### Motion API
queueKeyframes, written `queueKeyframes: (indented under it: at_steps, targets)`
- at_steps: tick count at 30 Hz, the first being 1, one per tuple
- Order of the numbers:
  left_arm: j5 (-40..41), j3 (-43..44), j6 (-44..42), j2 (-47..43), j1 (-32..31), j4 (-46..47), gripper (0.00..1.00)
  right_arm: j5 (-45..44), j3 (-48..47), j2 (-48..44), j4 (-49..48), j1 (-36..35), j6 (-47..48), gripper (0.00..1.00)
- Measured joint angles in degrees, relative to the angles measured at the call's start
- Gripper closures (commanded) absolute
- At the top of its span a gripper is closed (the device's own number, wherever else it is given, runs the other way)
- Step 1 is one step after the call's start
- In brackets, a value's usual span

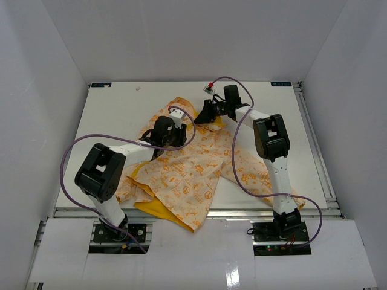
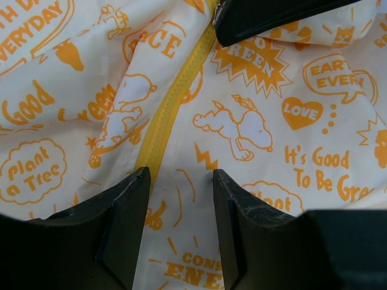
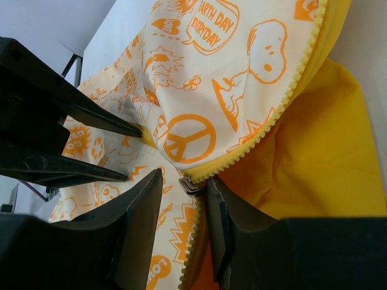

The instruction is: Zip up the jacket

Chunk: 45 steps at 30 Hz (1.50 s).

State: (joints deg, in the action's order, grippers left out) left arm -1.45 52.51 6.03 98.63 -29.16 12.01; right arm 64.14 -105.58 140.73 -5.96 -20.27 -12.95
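The jacket (image 1: 193, 169) lies spread on the table, cream-white with orange print, its yellow lining (image 1: 172, 212) showing at the near hem. My left gripper (image 1: 175, 139) is open over the chest. In the left wrist view its jaws (image 2: 180, 175) straddle flat fabric just right of the closed yellow zipper (image 2: 166, 112). My right gripper (image 1: 202, 116) is near the collar. In the right wrist view it (image 3: 183, 178) is open, with the metal zipper slider (image 3: 192, 186) between the fingertips, close to the right finger (image 3: 221, 217). Above the slider the zipper teeth (image 3: 284, 96) are apart and the lining (image 3: 314, 151) shows.
The white table (image 1: 109, 115) is walled in by white panels. A metal rail (image 1: 317, 151) runs along its right edge. Purple cables (image 1: 66, 163) loop from both arms over the jacket. The left gripper's fingers (image 3: 72, 127) show at the left of the right wrist view.
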Motion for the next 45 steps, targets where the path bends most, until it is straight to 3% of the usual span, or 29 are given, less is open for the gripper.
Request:
queueKeyframes:
  at_steps: [4, 7, 9, 21, 30, 34, 41, 43, 45]
  targets:
    - [0.0, 0.0, 0.36, 0.0, 0.41, 0.0, 0.44, 0.58, 0.17, 0.0, -0.04, 0.02, 0.78, 0.64]
    - [-0.06, 0.0, 0.7, 0.0, 0.9, -0.03, 0.43, 0.6, 0.53, 0.0, -0.02, 0.1, 1.52, 0.86]
    - [-0.1, 0.0, 0.91, 0.0, 1.22, -0.04, 0.43, 0.51, 0.64, 0.0, 0.02, 0.16, 1.7, 0.92]
    - [-1.47, 0.64, -2.55, 0.0, 1.42, -0.17, 0.37, 0.9, 4.73, -1.66, -2.63, 0.29, -1.7, 0.92]
    - [-2.29, 2.08, -6.71, 0.0, 1.57, 0.29, 0.36, 6.09, 14.57, -8.12, -16.51, 0.37, -12.53, 0.92]
    - [-4.4, 2.08, -7.96, 0.0, 1.57, 0.62, 0.29, 7.56, 15.84, -9.24, -21.4, 0.3, -16.18, 0.92]
    - [-7.05, 2.08, -9.07, 0.21, 1.57, 3.3, 0.28, 9.69, 18.42, -9.53, -33.76, -0.05, -26.91, 0.92]
    - [-8.05, 2.08, -9.07, 0.52, 1.57, 4.25, 0.33, 10.09, 18.73, -9.53, -38.08, -0.08, -30.57, 0.92]
    - [-9.08, 2.08, -9.06, 1.07, 1.57, 5.18, 0.53, 10.57, 19.25, -9.44, -44.62, -0.11, -35.33, 0.92]
